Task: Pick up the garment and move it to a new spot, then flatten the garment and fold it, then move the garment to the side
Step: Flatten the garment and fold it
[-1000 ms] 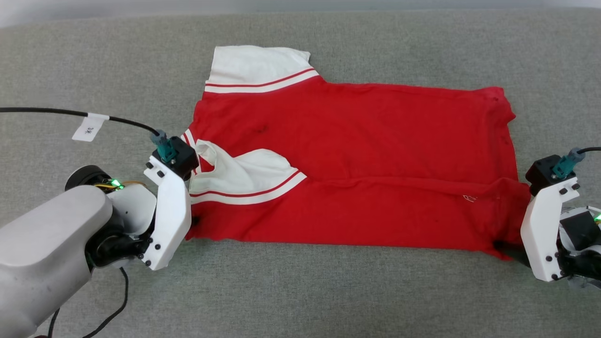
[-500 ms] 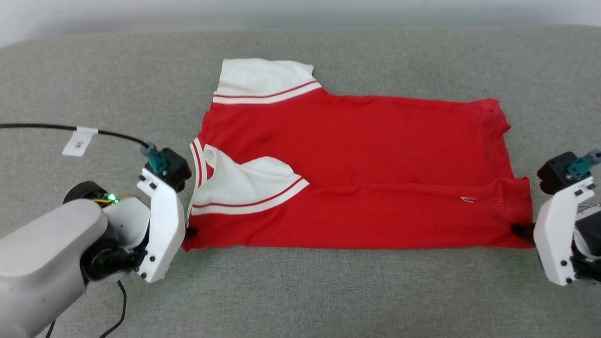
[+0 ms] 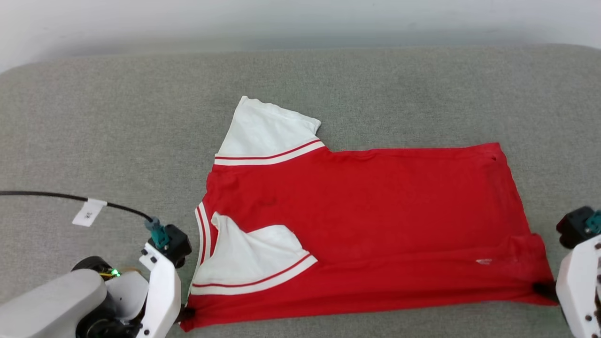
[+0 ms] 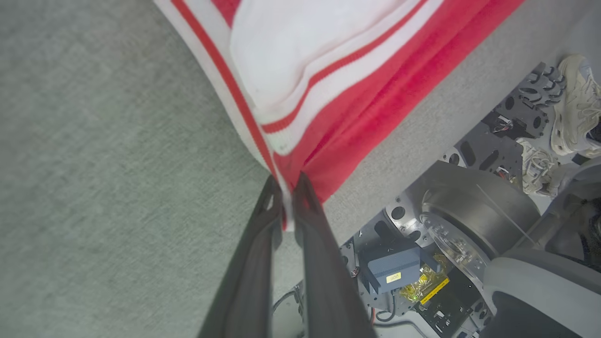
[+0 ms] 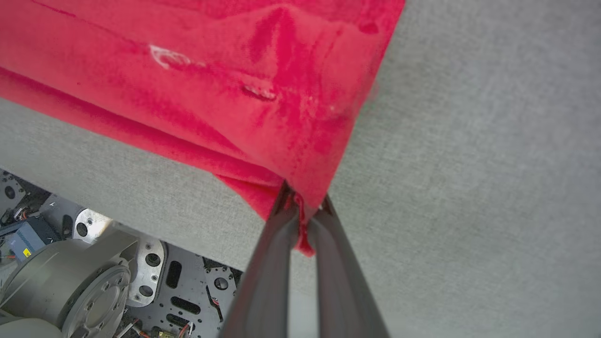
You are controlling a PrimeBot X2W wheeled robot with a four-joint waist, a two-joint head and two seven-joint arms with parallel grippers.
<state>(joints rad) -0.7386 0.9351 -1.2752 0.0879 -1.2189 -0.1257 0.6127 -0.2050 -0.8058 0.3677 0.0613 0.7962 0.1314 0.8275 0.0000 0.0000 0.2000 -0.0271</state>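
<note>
Left gripper [image 4: 287,184] and right gripper [image 5: 303,201] each pinch a corner of the soft, flat-spread red garment [image 3: 375,220].

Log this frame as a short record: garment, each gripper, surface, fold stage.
garment: red T-shirt lying flat, near sleeve folded onto the body, far sleeve spread out
left gripper: shut on the near collar-end corner
right gripper: shut on the near hem corner
surface: grey fabric top
fold stage: near long edge looks doubled over; not yet moved aside
</note>
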